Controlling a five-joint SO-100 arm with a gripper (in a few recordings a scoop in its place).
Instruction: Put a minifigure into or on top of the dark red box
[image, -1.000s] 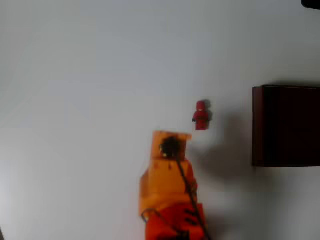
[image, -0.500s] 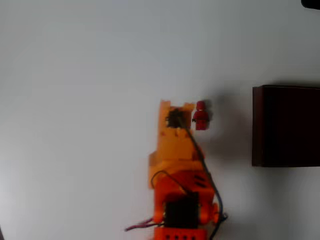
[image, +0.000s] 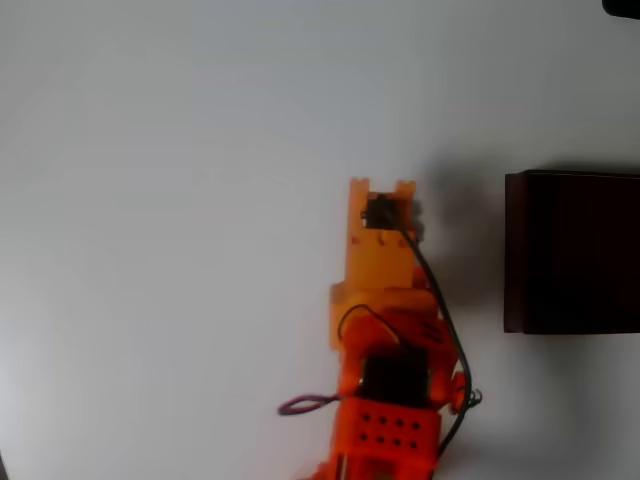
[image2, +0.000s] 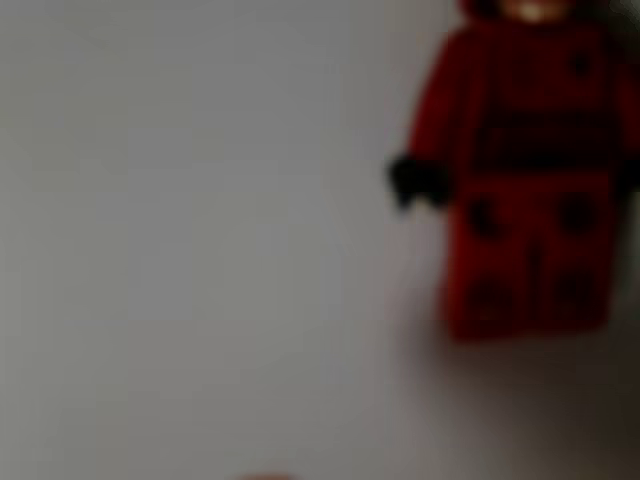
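- Approach step: orange pincer (image: 383, 190) poised over the tiny red plastic minifigure (image2: 528, 170), lying on the white desk (image: 180, 200), mid-right.
- Pincer opening: cannot tell.
- Next: descend, grasp, carry to the dark red rectangular box (image: 572, 250) at the desk's right edge.

There was one red minifigure (image2: 530, 170), seen close and blurred in the wrist view. One dark red box (image: 572, 252) sat on one white table (image: 180, 200) in the overhead view. One orange arm with one gripper (image: 381, 188) was there too.
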